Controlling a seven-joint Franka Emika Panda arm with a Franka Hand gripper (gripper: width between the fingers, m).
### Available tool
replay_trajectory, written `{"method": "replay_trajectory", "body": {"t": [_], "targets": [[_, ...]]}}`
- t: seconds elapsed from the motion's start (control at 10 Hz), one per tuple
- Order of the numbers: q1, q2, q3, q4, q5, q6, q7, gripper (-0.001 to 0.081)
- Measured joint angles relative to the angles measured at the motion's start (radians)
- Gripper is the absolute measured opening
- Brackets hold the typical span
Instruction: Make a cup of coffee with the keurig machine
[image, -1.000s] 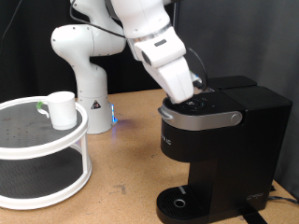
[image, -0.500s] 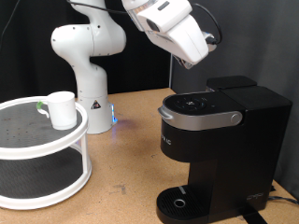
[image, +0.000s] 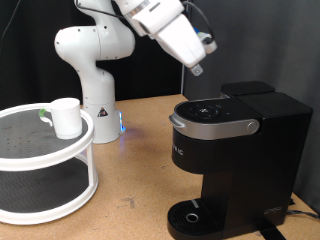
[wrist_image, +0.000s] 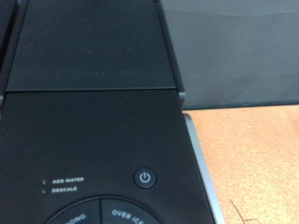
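The gripper (image: 196, 68) had lifted off the keurig machine (image: 235, 150), probably after a button press; couldn't tell its opening, and the cup (image: 66, 117) sat on the stand (image: 45, 190).

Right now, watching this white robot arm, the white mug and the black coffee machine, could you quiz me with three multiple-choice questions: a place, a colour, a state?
1. Where is the plain white cylindrical mug?
A. on the white round two-tier stand
B. on the drip tray
C. in the gripper

2. The large boxy keurig machine is:
A. red
B. black
C. white

3. The gripper is:
A. inside the mug
B. pressing the tabletop
C. raised above the machine

Answers: 1 A, it stands on the top tier. 2 B, its housing is black. 3 C, clear air separates them.
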Motion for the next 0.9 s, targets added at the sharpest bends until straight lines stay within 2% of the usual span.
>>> {"method": "replay_trajectory", "body": {"t": [0.2,0.3,0.4,0.5,0.7,0.9], "targets": [[-0.006,-0.07,-0.019,-0.073,0.025,-0.002,0.004,0.0],[-0.011,-0.099,-0.034,-0.097,0.022,-0.043,0.001,0.0],[-0.013,-0.127,-0.05,-0.113,0.021,-0.082,-0.001,0.0],[-0.013,-0.124,-0.048,-0.113,0.021,-0.071,0.001,0.0],[-0.018,-0.126,-0.055,-0.123,0.016,-0.1,0.015,0.0],[-0.043,-0.169,-0.069,-0.158,-0.006,-0.138,0.031,0.0]]}}
